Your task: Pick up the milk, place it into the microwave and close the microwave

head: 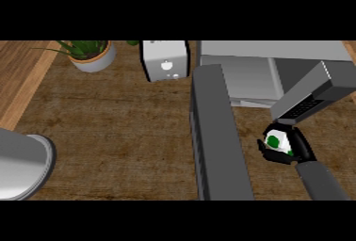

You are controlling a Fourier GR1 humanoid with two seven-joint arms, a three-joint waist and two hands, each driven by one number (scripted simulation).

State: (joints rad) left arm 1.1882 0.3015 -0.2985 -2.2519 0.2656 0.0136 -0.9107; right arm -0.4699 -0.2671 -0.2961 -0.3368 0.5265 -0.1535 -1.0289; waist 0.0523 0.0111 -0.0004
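The wooden surface (118, 132) fills the view. At its far right stands the grey microwave (240, 77), and its long dark door (219, 141) is swung open towards the near edge. A rounded grey shape (21, 164) sits at the lower left edge; I cannot tell what it is. The right forearm (323, 181) comes in from the lower right and angles up and left. The right hand (303, 148) is just right of the open door, in front of the microwave's opening. Its black fingers are curled round the milk (279, 140), a white carton with green marks that is tilted and outside the microwave. A toaster (165, 59) and a potted plant (89, 54) stand along the far edge.
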